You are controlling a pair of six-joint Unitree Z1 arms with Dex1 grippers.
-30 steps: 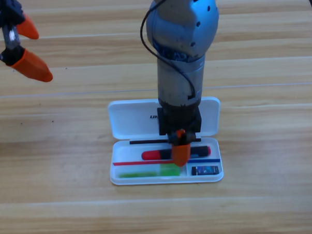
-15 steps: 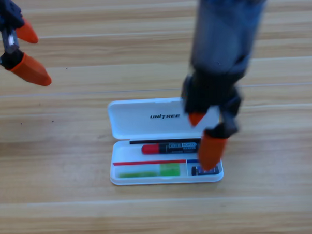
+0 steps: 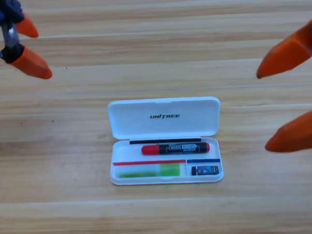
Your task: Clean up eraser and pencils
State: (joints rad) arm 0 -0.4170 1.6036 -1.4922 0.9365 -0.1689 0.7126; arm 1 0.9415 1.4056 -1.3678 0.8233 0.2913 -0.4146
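The white case [image 3: 164, 118] lies open in the middle of the table, its lid folded back. Inside, the red-capped black pencil [image 3: 175, 148] rests in the upper tray. Below it at the left lies the light green pencil [image 3: 149, 172]. The small dark eraser [image 3: 205, 170] sits in the lower right compartment. My right gripper [image 3: 276, 107] is drawn back to the right edge, open and holding nothing, its two orange jaws large and partly cut off. In the top left corner my left gripper [image 3: 33, 48] waits, open and holding nothing.
Bare wooden table [image 3: 72, 203] surrounds the case on all sides.
My right arm has pulled away from the case, up and to the right edge, leaving the red-capped pencil lying in the upper tray. The left arm has barely moved.
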